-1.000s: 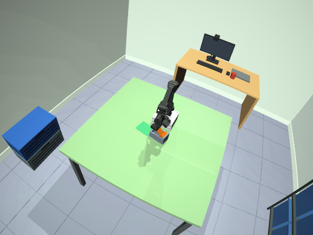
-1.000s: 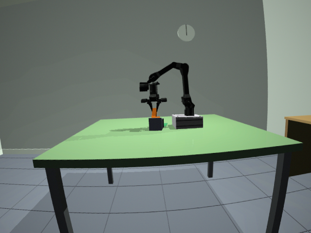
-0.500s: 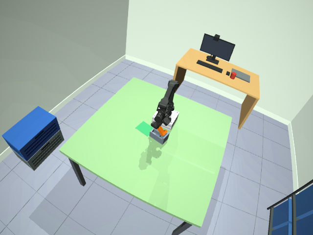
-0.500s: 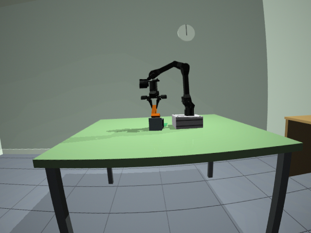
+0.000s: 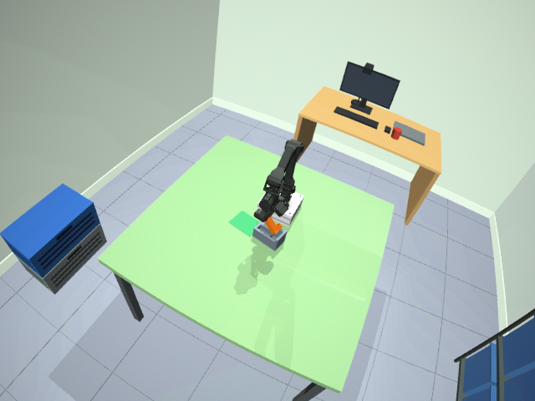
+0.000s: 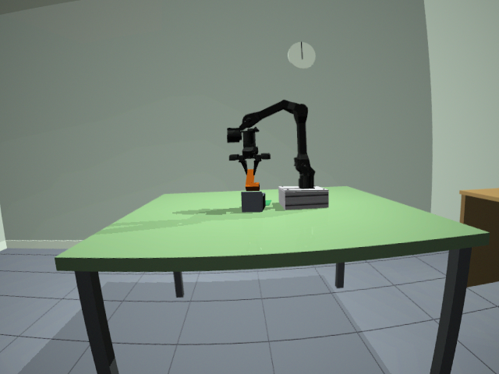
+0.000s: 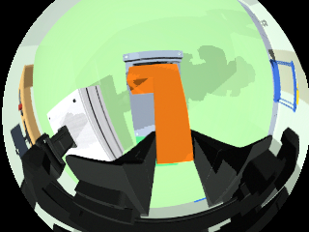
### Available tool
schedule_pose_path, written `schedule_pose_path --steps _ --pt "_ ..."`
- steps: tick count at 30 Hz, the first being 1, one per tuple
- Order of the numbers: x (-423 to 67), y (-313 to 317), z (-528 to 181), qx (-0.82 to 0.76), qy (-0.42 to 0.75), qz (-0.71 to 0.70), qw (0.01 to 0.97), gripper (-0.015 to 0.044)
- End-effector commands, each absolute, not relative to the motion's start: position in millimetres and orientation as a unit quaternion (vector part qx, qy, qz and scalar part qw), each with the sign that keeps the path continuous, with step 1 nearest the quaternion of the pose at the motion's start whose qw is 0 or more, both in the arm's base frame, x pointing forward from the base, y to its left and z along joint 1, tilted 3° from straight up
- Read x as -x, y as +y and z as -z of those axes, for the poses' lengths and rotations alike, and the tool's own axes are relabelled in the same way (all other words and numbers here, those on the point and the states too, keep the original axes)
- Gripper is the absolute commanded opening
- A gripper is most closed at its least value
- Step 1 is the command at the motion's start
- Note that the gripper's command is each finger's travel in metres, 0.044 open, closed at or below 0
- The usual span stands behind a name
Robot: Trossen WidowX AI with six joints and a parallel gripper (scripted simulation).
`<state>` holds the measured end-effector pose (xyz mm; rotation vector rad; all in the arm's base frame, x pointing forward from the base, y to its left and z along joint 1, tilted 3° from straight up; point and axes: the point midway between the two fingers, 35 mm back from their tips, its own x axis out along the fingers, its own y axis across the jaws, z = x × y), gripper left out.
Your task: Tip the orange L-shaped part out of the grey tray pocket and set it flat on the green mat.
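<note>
The gripper point(image 5: 266, 218) point(image 6: 250, 173) point(image 7: 174, 137) is shut on the raised straight end of the orange part point(image 5: 273, 226) point(image 6: 250, 181) point(image 7: 166, 101). The part hangs steeply tilted, its L-shaped end lowest. In the exterior view that end shows just above the rim of the grey tray point(image 5: 262, 239) point(image 6: 252, 202) point(image 7: 154, 55), with a thin gap between them. The pocket is partly hidden by the part. The green mat point(image 5: 242, 221) point(image 6: 268, 202) lies flat beside the tray, on its left in the top view; in the exterior view only a sliver shows.
The white and grey base block point(image 5: 295, 208) point(image 6: 304, 199) point(image 7: 79, 123) stands close to the tray, with the arm above it. All stand on the light green table point(image 5: 185, 241) point(image 6: 181, 237). A wooden desk point(image 5: 319, 105) with a monitor stands beyond the table.
</note>
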<state>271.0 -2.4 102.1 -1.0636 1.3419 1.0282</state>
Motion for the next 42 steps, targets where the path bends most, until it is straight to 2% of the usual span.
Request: schedule_pose_path --steps 1,36,42 --pt "-266.3 -16.7 -101.8 0.447 0.564 -0.434 0.542 0.0000" --pt "-223.7 -144.5 -106.3 0.449 0.567 -0.431 0.539 0.0000" --pt "-221.7 -149.6 -106.3 0.449 0.568 -0.431 0.539 0.0000"
